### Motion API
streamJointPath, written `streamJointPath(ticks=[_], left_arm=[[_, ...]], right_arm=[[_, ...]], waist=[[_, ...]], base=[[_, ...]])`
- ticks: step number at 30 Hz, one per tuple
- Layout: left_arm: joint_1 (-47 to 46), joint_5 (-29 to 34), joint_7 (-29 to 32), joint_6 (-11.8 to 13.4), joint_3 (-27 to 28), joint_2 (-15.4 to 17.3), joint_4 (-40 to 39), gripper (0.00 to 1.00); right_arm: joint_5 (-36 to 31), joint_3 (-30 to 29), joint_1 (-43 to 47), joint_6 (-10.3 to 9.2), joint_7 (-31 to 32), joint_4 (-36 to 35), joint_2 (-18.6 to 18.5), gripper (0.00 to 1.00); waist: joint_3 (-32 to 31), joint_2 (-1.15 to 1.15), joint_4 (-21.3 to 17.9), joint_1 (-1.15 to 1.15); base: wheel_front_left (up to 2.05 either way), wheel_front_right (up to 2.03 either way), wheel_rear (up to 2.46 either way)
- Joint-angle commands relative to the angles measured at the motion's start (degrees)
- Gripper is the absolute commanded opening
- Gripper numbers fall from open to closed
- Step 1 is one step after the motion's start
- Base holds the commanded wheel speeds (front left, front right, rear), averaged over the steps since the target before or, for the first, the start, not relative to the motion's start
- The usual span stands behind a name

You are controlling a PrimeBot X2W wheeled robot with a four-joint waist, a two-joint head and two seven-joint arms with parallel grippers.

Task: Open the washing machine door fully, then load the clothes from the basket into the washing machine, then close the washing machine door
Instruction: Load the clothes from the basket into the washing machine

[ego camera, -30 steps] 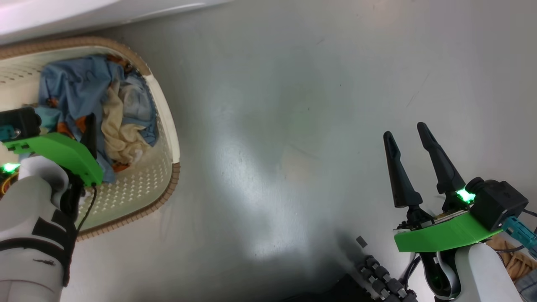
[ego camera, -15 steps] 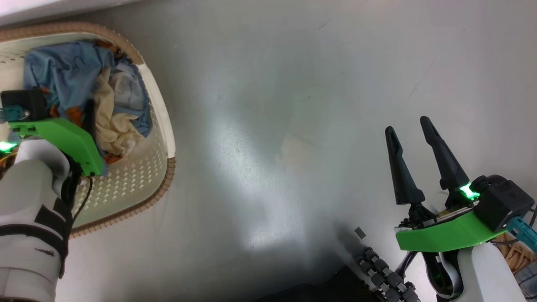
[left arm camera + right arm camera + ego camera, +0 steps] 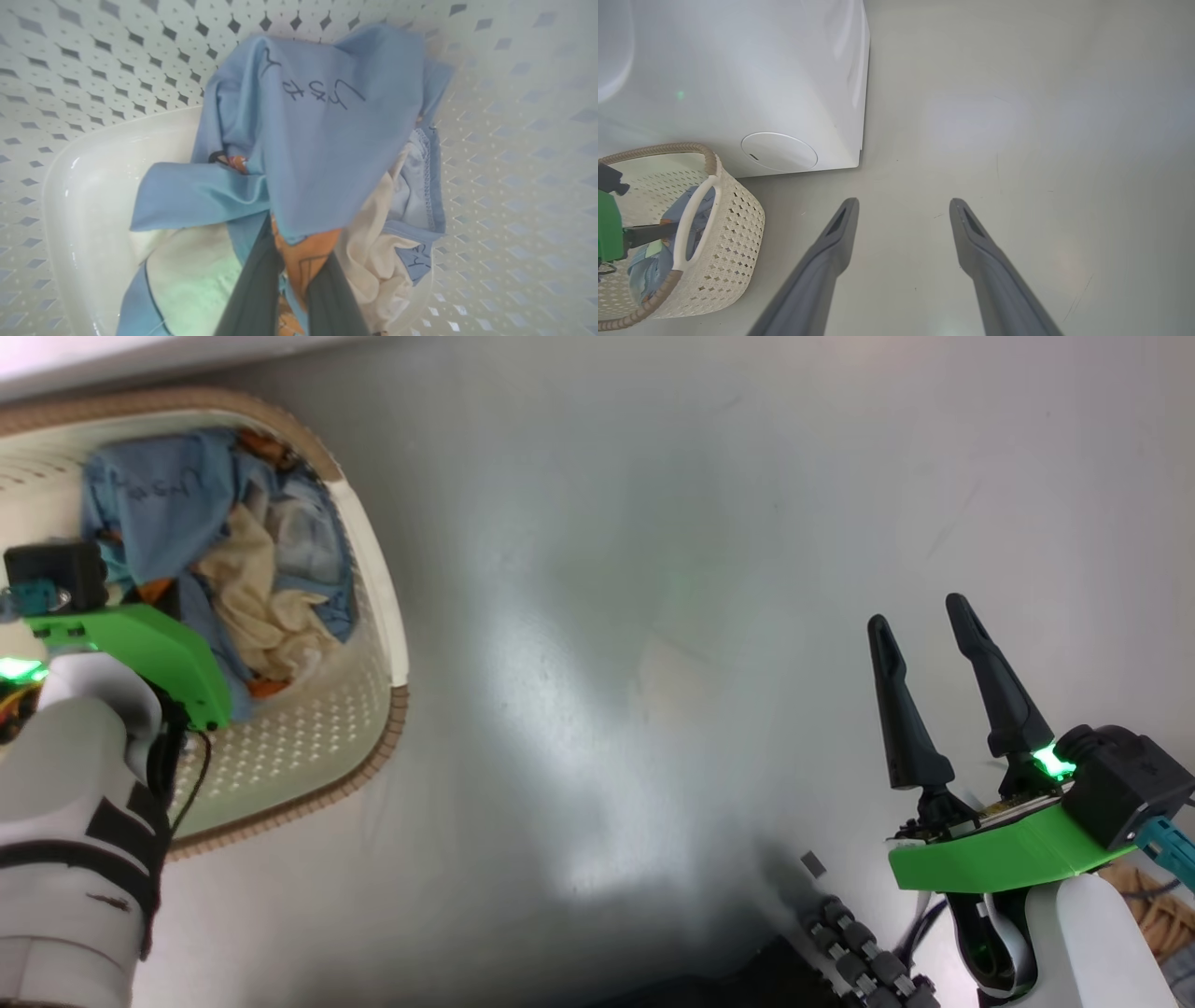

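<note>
left pincer clamped, fingers nipping a fold of the clothes. left forearm reaches up the head view from the lower left, green wrist bracket on top. right pincer spread wide, nothing between the fingers, tips pointing up the head view. right forearm low at the lower right.

One small cream-white perforated plastic basket with a brown woven-look rim, standing around the left gripper. In it, one heap of light blue fabric clothes with orange print. One cream-white piece shows among them, but the number of garments cannot be told. One big white washing machine, beyond and left of the right gripper, bearing one round white cap. Two grippers, two long dark fingers each.
</note>
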Motion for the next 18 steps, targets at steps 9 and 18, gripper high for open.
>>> streamJointPath(ticks=[9,18], left_arm=[[12.0,-1.5,-0.8,2.4,5.1,0.9,-12.2,0.00],[29.0,2.6,-0.8,5.2,10.7,-2.6,-31.0,0.00]], right_arm=[[0.8,0.6,0.0,0.10,-0.3,1.1,-0.5,1.00],[1.8,1.3,2.9,0.10,-0.3,3.9,-0.7,1.00]], waist=[[-11.1,0.00,4.4,0.00],[-25.8,0.00,7.5,0.00]], base=[[0.00,0.00,0.00],[0.00,0.00,0.00]])
